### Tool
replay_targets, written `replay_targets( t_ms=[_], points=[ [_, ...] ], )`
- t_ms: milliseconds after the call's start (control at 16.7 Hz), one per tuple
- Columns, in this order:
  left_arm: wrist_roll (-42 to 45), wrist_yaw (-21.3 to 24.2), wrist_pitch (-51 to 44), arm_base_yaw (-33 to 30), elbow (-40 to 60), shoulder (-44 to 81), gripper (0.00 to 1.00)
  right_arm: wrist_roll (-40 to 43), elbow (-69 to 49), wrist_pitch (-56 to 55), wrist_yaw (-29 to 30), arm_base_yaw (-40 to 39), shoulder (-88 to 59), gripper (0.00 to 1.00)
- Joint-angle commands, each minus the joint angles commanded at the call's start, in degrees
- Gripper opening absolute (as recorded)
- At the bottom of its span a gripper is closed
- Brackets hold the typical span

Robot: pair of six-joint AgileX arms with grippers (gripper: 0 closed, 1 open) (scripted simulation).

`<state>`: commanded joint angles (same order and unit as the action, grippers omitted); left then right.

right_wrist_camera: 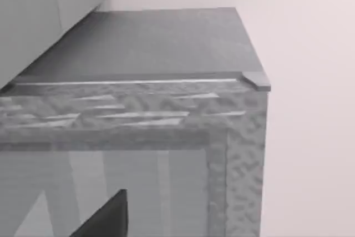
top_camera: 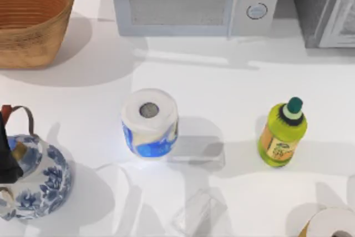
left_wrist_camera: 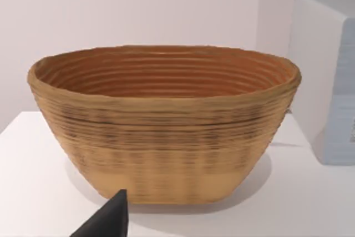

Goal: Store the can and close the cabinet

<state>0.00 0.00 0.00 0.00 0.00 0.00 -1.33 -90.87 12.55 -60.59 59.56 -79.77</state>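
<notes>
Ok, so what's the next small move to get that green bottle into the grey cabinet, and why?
Probably lower the right pincer toward the yellow-green bottle with dark cap: it stands upright and untouched at the white table's right, while that pincer faces the grey cabinet. The left pincer idles facing the woven basket.

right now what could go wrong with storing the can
1. No plain can stands out: the roll and green bottle share mid-table, so the wrong item might be grabbed.
2. The teapot at the left edge could be bumped by the left arm.
3. The cabinet sits in the far right corner, a long carry.
</notes>
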Motion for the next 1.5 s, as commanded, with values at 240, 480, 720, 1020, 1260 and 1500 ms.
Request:
replay_targets(
  t_ms=[240, 480, 720, 1020, 1260, 1500],
  points=[
    [0.0, 0.0, 0.0, 0.0, 0.0, 0.0, 1.0, 0.1, -8.4, 8.9, 1.2, 0.0, 2.6, 1.0],
    [0.0, 0.0, 0.0, 0.0, 0.0, 0.0, 1.0, 0.1, -9.2, 9.7, 1.3, 0.1, 2.9, 1.0],
    [0.0, 0.0, 0.0, 0.0, 0.0, 0.0, 1.0, 0.1, -9.3, 9.4, 3.0, -1.3, 3.0, 1.0],
    [0.0, 0.0, 0.0, 0.0, 0.0, 0.0, 1.0, 0.0, -9.0, 9.4, 17.4, -12.1, 4.3, 1.0],
    [0.0, 0.0, 0.0, 0.0, 0.0, 0.0, 1.0, -0.3, -8.5, 9.8, 34.6, -27.4, 5.1, 1.0],
    [0.0, 0.0, 0.0, 0.0, 0.0, 0.0, 1.0, -0.4, -7.9, 10.8, 52.5, -46.2, 5.3, 1.0]
  ],
)
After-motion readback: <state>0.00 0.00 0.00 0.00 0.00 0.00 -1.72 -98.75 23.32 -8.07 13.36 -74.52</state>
